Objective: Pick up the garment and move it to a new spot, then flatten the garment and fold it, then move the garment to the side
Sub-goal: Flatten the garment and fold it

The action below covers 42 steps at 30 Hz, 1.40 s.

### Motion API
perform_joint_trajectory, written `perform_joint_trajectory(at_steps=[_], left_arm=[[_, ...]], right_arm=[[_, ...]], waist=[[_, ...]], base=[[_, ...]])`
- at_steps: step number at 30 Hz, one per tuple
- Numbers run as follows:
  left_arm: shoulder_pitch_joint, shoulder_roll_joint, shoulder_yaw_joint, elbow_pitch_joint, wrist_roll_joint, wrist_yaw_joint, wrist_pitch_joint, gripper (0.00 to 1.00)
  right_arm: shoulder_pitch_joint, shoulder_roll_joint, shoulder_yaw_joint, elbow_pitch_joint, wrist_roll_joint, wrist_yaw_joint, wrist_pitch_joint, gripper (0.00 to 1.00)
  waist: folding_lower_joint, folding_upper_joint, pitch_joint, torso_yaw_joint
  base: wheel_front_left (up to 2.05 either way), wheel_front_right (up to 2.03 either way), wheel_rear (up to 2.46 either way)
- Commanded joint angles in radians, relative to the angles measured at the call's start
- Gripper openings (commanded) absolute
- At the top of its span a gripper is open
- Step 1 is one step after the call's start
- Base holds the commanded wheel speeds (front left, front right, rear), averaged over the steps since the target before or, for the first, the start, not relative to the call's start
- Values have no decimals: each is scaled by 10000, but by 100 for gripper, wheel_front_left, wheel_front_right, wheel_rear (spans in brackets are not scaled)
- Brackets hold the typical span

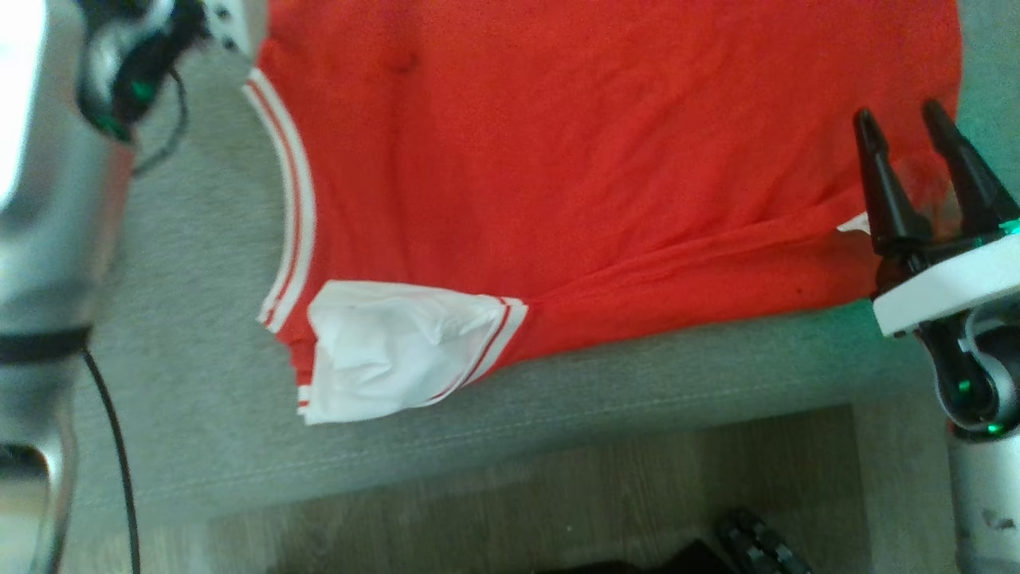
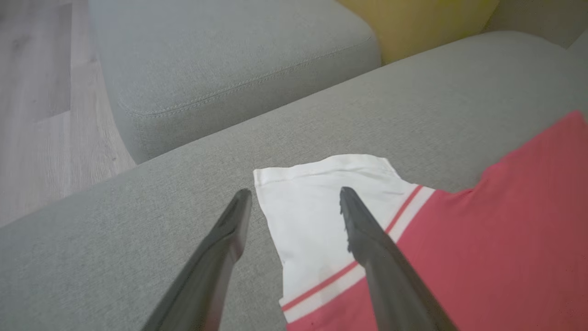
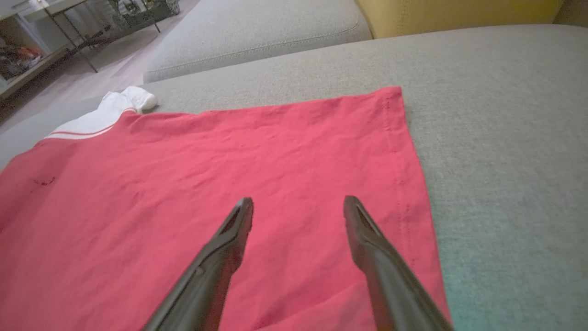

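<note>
- A red T-shirt (image 1: 558, 159) with white, stripe-edged sleeves is spread on a grey sofa (image 1: 199, 399).
- Left gripper (image 2: 294, 193) and right gripper (image 3: 298, 200) are held with jaws apart.

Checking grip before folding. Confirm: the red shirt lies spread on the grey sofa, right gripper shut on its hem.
Wrong on the grip. The red shirt lies spread on the grey sofa, but the right gripper is open, holding nothing; the right wrist view shows it.
</note>
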Motion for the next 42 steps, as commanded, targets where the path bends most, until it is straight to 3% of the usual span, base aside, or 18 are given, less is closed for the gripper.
perform_joint_trajectory(at_steps=[1, 11, 23, 24, 25, 27, 35, 42], left_arm=[[-642, 516, 231, 80, 56, -62, 221, 100], [-2951, 746, -286, 2667, 1068, 2, 425, 100], [-3697, 1041, -518, 4593, 1367, -20, 111, 100], [-3719, 1029, -519, 4714, 1326, -31, 130, 84], [-3734, 1009, -535, 4831, 1277, -52, 179, 43], [-3745, 954, -592, 5032, 1157, -107, 331, 0], [-3877, 968, -743, 5218, 939, -220, -384, 0], [-3916, 866, -1021, 5143, 776, -274, -1327, 0]], right_arm=[[-153, -21, 227, -404, 158, -4, -156, 100], [-582, 184, 800, -184, 449, -4, -705, 100], [-715, 92, 1022, 148, 576, -4, -1015, 100], [-735, 83, 1044, 152, 583, -4, -1004, 100], [-757, 69, 1056, 151, 593, -4, -991, 100], [-809, 21, 1064, 152, 618, -4, -953, 100], [-2133, 112, 868, 717, 322, -4, -249, 100], [-5064, 483, 621, 3218, -1346, -4, 1219, 100]], waist=[[-1, 0, 499, -527], [-1, 0, 1390, -1400], [-1, 0, 1490, -1852], [-1, 0, 1483, -1875], [-1, 0, 1479, -1890], [-1, 0, 1464, -1902], [-1, 0, 1203, -1929], [-1, 0, 1031, -1775]], base=[[0, 0, 0], [0, 0, 0], [0, 0, 0], [0, 0, 0], [0, 0, 0], [0, 0, 0], [0, 0, 0], [0, 0, 0]])
